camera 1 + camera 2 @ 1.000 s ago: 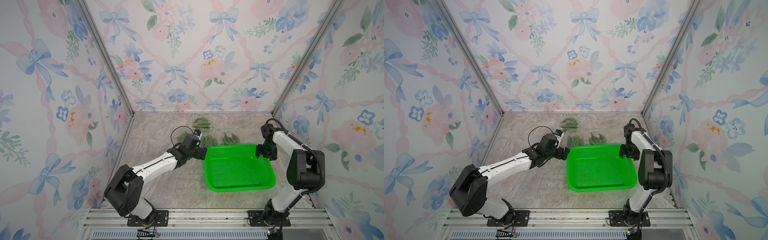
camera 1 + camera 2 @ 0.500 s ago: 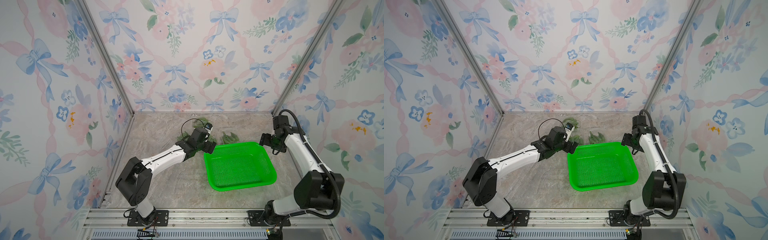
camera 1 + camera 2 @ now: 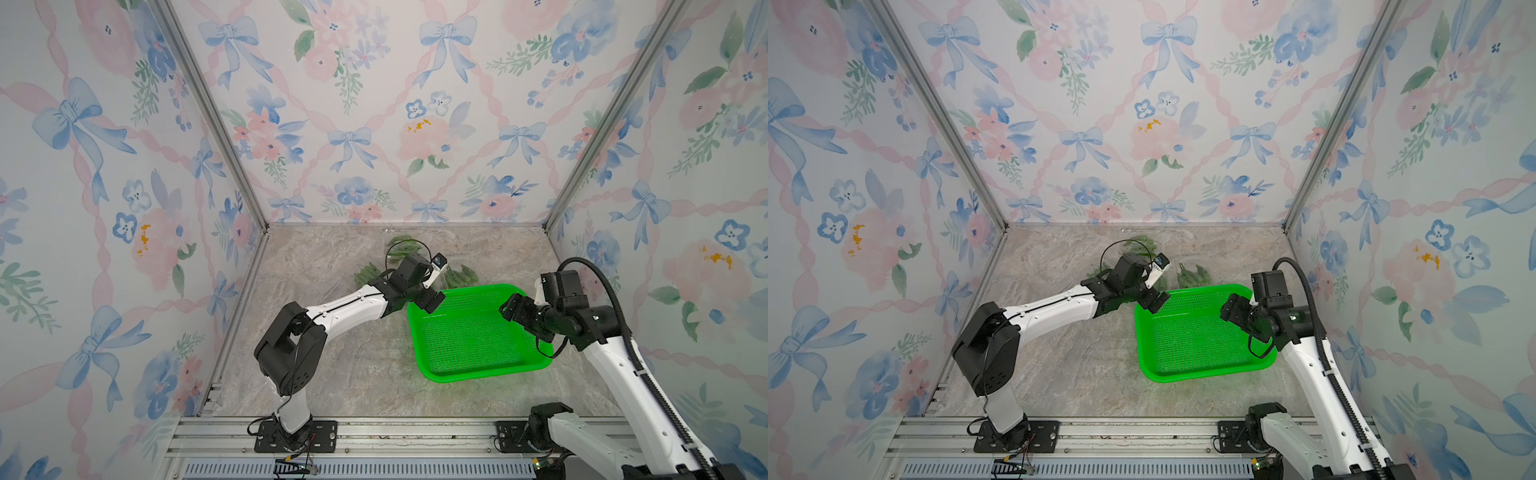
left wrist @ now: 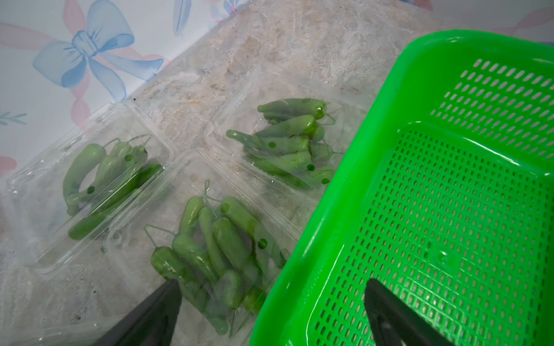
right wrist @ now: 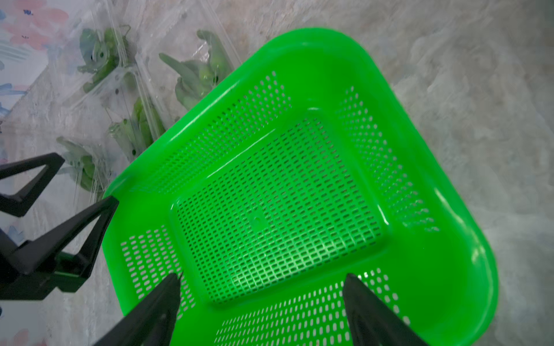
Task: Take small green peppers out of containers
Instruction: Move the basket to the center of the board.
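Peppers [image 4: 215, 239] are packed in clear boxes [image 4: 39, 191] on the stone table [image 3: 332, 374], lined up along the far side of the green basket [image 4: 323, 239]. None are seen inside the basket.

On the left, the left gripper [image 4: 271, 284] is held above with its fingers spread wide, one over the nearest box and one over the basket. If it is lowered like this, the basket's edge may be hit, or the thin box may be squashed or pushed away. The lids seem to be shut, so the peppers may not be reached.

On the right, the right gripper [image 5: 261, 277] is held over the basket with its fingers spread and nothing is held. The basket may be bumped.
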Robot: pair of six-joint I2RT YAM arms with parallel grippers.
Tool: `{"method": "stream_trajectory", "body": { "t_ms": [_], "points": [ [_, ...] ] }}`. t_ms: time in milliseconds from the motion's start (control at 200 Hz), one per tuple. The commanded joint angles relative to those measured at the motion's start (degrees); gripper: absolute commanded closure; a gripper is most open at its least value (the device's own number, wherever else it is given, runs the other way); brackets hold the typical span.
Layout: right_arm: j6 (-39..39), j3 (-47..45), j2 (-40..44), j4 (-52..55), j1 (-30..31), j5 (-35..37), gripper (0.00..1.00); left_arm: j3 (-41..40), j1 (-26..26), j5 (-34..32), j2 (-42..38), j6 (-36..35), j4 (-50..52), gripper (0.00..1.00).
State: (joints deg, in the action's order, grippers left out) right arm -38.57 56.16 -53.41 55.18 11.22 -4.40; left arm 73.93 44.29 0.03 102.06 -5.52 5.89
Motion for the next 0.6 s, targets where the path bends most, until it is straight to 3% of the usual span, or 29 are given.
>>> {"method": "stream_trajectory", "body": {
  "t_ms": [0,225,595],
  "points": [
    [-8.3,-2.3,4.3,4.5,3.1,-1.4,0.17,1.6,0.1,3.0,0.7,-4.6,0.8,0.02],
    [-11.4,-7.3,8.2,7.7,6.0,-1.5,0.18,4.6,0.2,7.4,5.0,-6.7,1.7,0.02],
    [-13.2,-13.8,10.2,7.2,6.1,-4.7,0.22,9.5,0.2,7.4,11.3,-8.4,5.5,0.02]
  ]
}}
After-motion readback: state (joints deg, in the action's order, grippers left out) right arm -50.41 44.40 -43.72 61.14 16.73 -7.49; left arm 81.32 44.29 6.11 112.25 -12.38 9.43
